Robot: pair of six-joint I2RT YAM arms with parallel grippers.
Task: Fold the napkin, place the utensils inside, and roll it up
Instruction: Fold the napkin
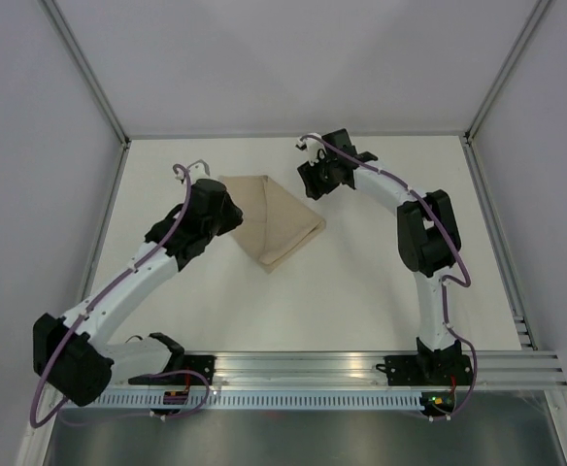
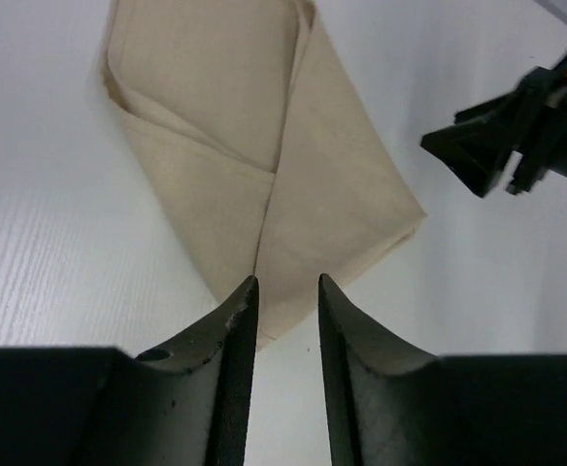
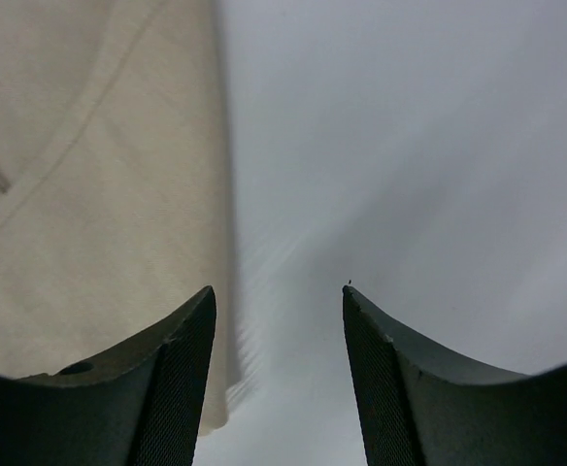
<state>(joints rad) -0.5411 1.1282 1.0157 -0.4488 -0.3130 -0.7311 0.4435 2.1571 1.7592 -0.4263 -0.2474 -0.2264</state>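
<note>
The tan napkin [image 1: 274, 223] lies folded into a pointed, layered shape on the white table [image 1: 361, 291], between the two arms. My left gripper [image 1: 235, 217] is at its left side. In the left wrist view the left gripper [image 2: 288, 282] is open, with a narrow gap showing bare table, and the napkin [image 2: 264, 146] has its near corner just at the fingertips. My right gripper [image 1: 311, 181] hovers at the cloth's far right corner. It stands open [image 3: 279, 291], the napkin [image 3: 89, 194] edge by its left finger. The utensils are out of view.
Grey walls enclose the table on the left, back and right. A metal rail [image 1: 361, 369] with the arm bases runs along the near edge. The right gripper's black fingers [image 2: 497, 146] show at the right of the left wrist view.
</note>
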